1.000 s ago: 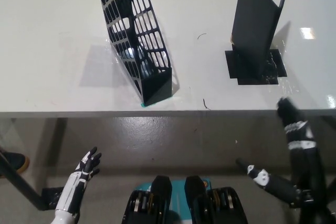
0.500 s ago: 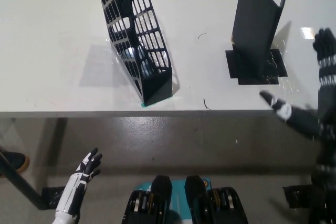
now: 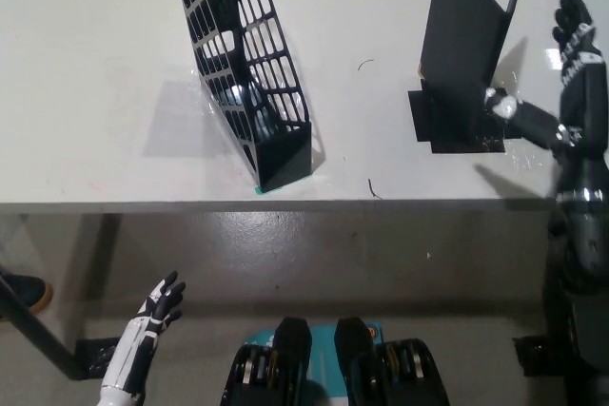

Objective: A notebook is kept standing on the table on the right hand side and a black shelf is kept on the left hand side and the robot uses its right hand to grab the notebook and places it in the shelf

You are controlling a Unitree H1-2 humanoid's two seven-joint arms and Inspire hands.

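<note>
The notebook is standing upright near the table's right edge, its dark cover opened into a narrow wedge and its foot sitting on a black patch stuck to the white surface. The right hand is hovering over the table just beside the notebook's right side, with its fingers spread and pointing toward the far edge while the thumb is reaching leftward and ending close to the notebook's lower right corner; whether it is actually touching the cover cannot be told, and nothing is being held. The black forearm is rising from the bottom right, crossing the table's near edge. The black shelf is standing toward the left-centre of the table, well apart from the notebook, as a tall lattice-walled holder leaning with its closed base close to the near edge. The left hand is hanging below the table's near edge at the lower left, over the floor, its fingers parted and gripping nothing. A small dark scrap is lying at the near edge between shelf and notebook.
</note>
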